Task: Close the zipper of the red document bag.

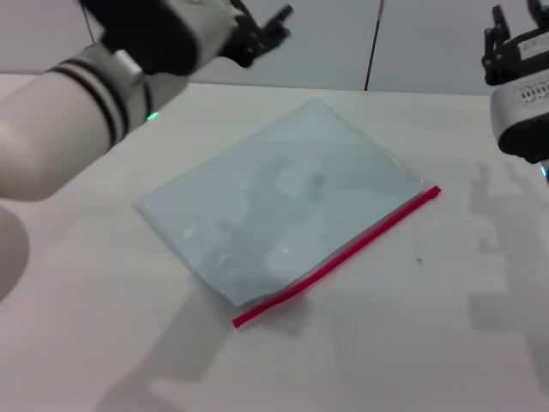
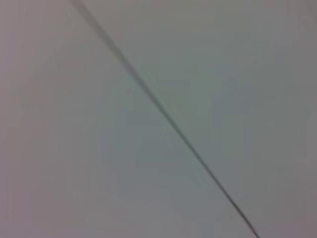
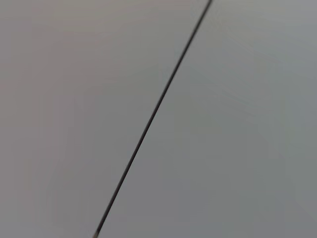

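Pale table (image 1: pixel 412 343), apparently bare around bag (image 1: pixel 283 206)

zipper (image 1: pixel 339 259): unobstructed | table (image 1: pixel 429 343): bare around red document bag (image 1: pixel 283 206)

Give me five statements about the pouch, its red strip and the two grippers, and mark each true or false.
1. The red document bag lies flat on the table. True.
2. The zipper runs along the bag's edge nearest the robot. True.
3. The left gripper grips the zipper. False: it is raised beyond the bag's far side, touching nothing.
4. The right gripper rests on the bag. False: it is off to the right, apart from it.
5. Neither wrist view shows the bag. True.
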